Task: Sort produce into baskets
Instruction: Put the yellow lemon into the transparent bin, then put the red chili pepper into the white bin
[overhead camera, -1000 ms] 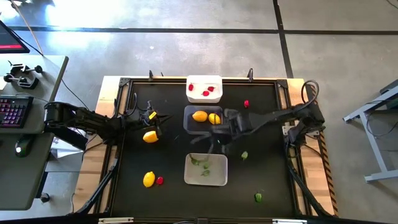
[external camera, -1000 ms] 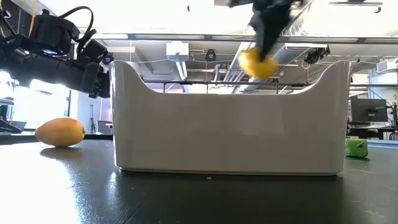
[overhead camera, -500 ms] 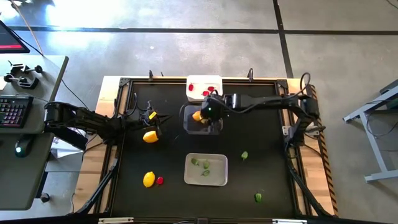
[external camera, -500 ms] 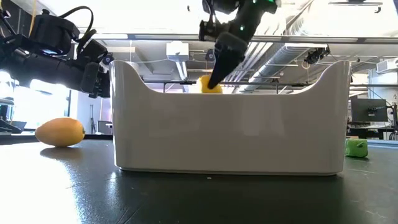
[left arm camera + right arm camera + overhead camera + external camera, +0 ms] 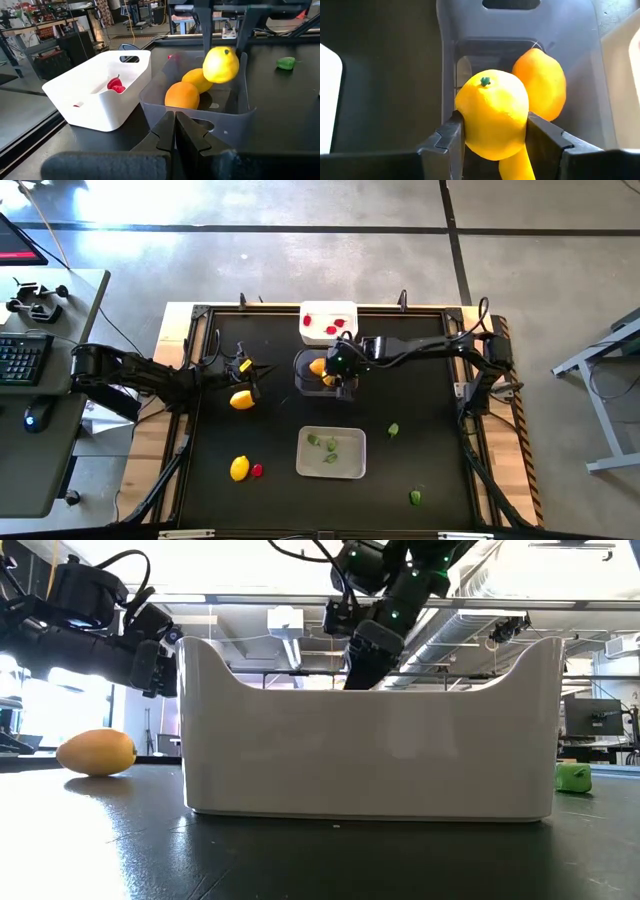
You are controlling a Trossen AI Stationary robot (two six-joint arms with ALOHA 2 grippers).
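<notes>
My right gripper (image 5: 338, 372) is shut on a yellow lemon (image 5: 492, 112) over the clear dark basket (image 5: 303, 370), which holds two more lemons (image 5: 182, 95). In the left wrist view the held lemon (image 5: 220, 64) hangs at about rim height, clear of those two. The white basket (image 5: 328, 323) at the far side holds red berries (image 5: 116, 86). The pale grey basket (image 5: 331, 452) holds green leafy pieces. My left gripper (image 5: 250, 380) is shut and empty, just above a lemon (image 5: 241, 399) that lies on the table. My right gripper pinches the lemon by its two opposite sides (image 5: 462, 120) between its two fingers (image 5: 451, 135). The fingers come from above, pointing down into the basket. The lemon is lifted clear, its green stem tip (image 5: 485, 81) turned toward the gripper.
Another lemon (image 5: 239, 468) and a red berry (image 5: 257, 470) lie at the near left. Green pieces lie right of the grey basket (image 5: 393, 429) and near the front edge (image 5: 415, 497). The right arm (image 5: 430, 352) stretches across the table's far right.
My right gripper, shut on the lemon, has gone from near the grey basket toward the table's far edge and over the clear basket. It has then gone down, so the lemon has sunk to about that basket's rim.
</notes>
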